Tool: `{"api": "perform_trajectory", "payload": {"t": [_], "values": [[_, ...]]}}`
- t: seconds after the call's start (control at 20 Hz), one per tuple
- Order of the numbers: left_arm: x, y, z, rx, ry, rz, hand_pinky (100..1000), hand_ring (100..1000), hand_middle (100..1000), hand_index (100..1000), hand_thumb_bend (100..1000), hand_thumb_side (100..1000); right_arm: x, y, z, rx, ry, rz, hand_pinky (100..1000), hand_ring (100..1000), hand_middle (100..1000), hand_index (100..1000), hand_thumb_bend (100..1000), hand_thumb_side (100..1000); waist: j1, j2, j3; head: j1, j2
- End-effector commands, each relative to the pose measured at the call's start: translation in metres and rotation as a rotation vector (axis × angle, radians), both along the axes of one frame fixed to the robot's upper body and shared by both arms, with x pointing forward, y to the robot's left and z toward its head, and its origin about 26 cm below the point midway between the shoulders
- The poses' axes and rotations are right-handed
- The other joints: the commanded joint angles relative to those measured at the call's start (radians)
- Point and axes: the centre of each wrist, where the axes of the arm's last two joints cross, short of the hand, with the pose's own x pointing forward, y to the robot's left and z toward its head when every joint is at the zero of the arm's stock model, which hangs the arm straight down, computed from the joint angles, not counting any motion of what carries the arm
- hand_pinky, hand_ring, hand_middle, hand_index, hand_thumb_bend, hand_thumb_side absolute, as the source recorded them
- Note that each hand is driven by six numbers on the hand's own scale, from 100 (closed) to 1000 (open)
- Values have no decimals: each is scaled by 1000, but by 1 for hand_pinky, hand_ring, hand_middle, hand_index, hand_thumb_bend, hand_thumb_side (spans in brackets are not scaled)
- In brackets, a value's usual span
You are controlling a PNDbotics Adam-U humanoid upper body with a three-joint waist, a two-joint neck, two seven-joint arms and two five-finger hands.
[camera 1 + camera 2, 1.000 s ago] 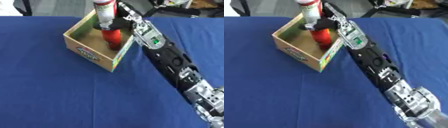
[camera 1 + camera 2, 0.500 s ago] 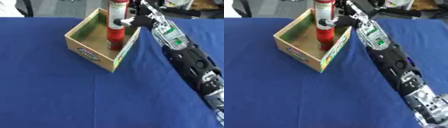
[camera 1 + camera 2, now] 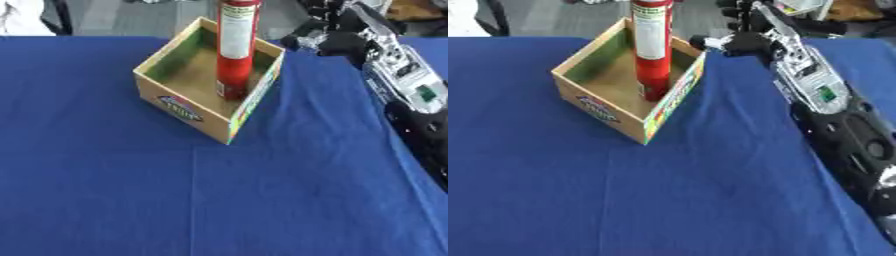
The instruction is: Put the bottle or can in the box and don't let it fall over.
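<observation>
Just left of the right hand point(image 3: 741, 40), the tall red can point(image 3: 651, 50) was left standing upright and alone inside the cardboard box point(image 3: 601, 107). Half a second earlier the can had been gripped by the fingers; now it had been let go, and the hand had been drawn back to the right, clear of the box's near wall, with its fingers relaxed and nothing held in them. A gap of blue cloth could be seen between the hand and the box rim. The can's base was set on the box floor, toward the corner nearest the hand, and its white-labelled upper part rose well above the rim. Nothing else was seen in the box. The box itself rested on the blue-covered counter point(image 3: 623, 200), left of the forearm.
</observation>
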Motion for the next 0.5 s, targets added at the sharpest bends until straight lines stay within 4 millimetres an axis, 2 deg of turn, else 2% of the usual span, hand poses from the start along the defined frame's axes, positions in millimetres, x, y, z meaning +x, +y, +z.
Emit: {"api": "perform_trajectory", "payload": {"t": [0.05, 0.5], "values": [[-2, 5, 14, 42, -28, 14, 823, 781, 741, 872, 570, 570, -18, -15, 20, 9, -59, -21, 980, 978, 880, 955, 652, 100, 7, -29, -3, 6, 0], [-4, 7, 15, 44, -32, 24, 822, 781, 742, 871, 570, 569, -69, -37, 8, 31, -93, -84, 941, 931, 886, 952, 644, 100, 15, -30, -22, 20, 0]]}}
